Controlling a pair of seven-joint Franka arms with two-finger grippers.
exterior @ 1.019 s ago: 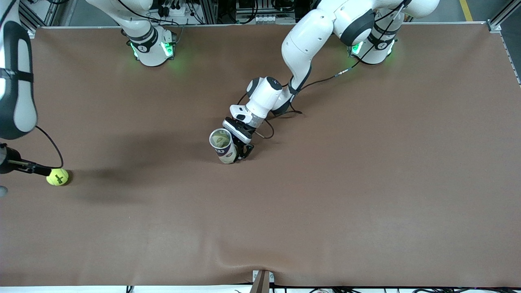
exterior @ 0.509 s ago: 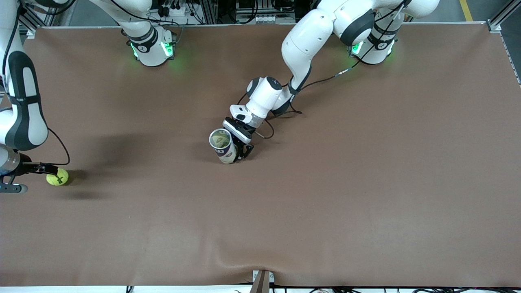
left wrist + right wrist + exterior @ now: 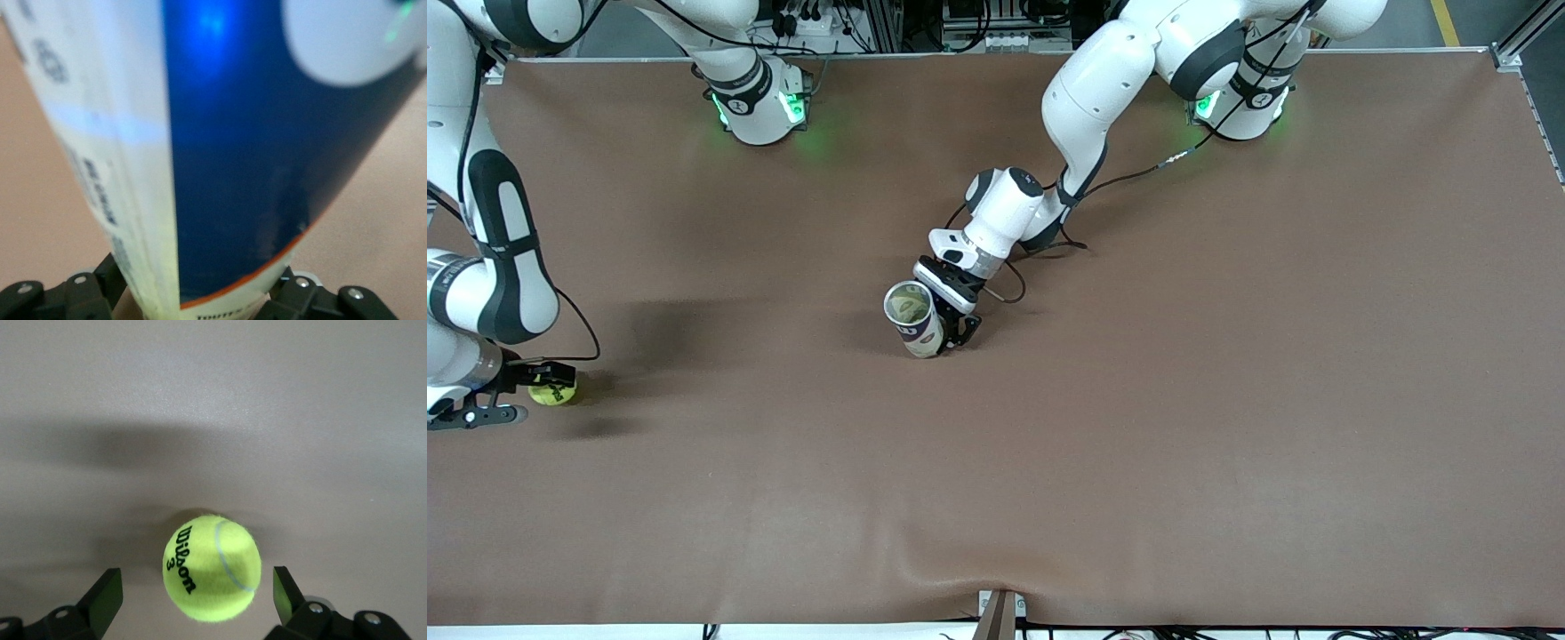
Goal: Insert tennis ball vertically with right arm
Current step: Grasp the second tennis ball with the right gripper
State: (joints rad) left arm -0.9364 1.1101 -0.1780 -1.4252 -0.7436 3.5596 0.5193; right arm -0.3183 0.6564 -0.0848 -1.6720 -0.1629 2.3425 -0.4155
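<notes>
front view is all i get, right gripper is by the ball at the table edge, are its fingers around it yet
Observer: Right wrist view shows the right gripper open, both fingers still above the tennis ball, neither touching.
Operator: ball sitting on the table?
Observer: Yes, resting on the table, Wilson print showing.
Operator: and the can?
Observer: The left gripper is shut on the can, low on its body.

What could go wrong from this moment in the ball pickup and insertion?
The right gripper is open above the tennis ball, which lies loose on the table near its edge; an uneven close may roll it away. The left gripper holds the can upright by its side, so a push from an off-centre insertion may tilt it.
</notes>
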